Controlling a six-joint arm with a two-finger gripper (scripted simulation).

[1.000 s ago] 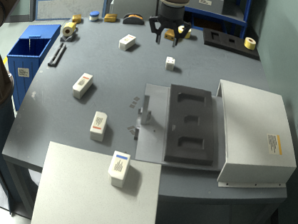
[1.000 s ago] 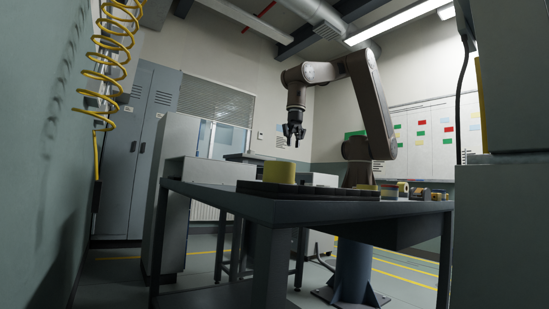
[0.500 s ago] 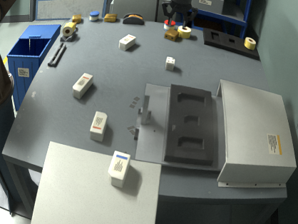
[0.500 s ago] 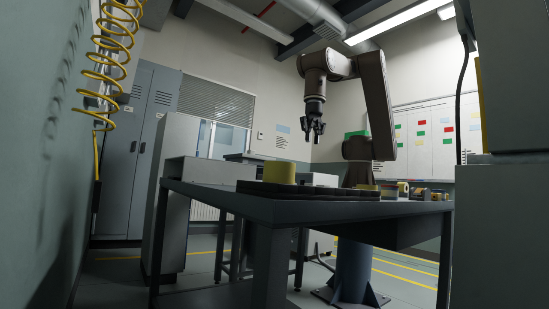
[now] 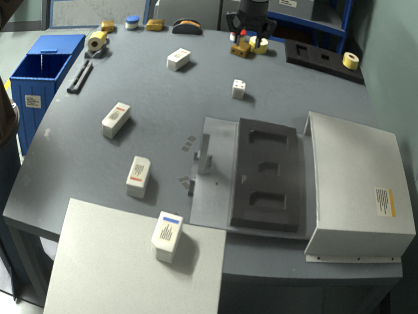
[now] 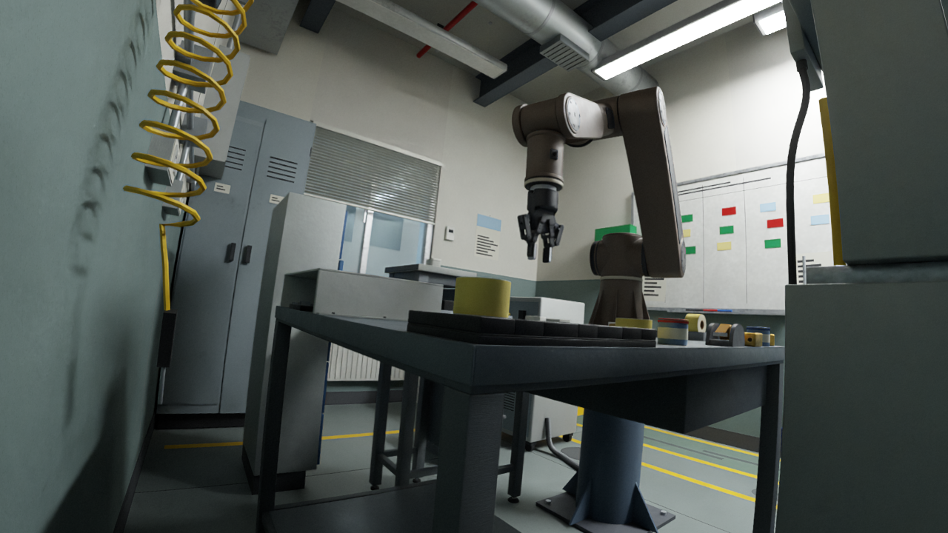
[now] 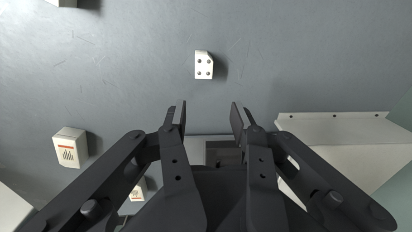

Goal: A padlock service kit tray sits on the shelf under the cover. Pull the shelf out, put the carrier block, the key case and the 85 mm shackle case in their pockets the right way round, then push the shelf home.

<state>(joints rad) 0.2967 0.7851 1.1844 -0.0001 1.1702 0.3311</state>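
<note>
The shelf [image 5: 215,172] stands pulled out to the left of the grey cover [image 5: 357,187], and the dark foam tray [image 5: 267,172] on it shows three empty pockets. The small white carrier block [image 5: 238,89] [image 7: 203,64] with four dots lies on the table beyond the shelf. My gripper [image 5: 250,25] [image 6: 540,246] [image 7: 208,115] hangs high over the far side of the table, open and holding nothing. Two red-striped white cases [image 5: 116,119] [image 5: 138,176] lie left of the shelf and a third [image 5: 178,59] lies farther back. A blue-striped case [image 5: 167,236] stands on the pale mat in front.
Behind the work, along the table's far edge, lie tape rolls, brass blocks [image 5: 240,48] and a second black foam tray [image 5: 322,59] with a yellow roll. A blue bin [image 5: 42,75] stands off the table's left side. A pale mat [image 5: 135,260] covers the near left corner.
</note>
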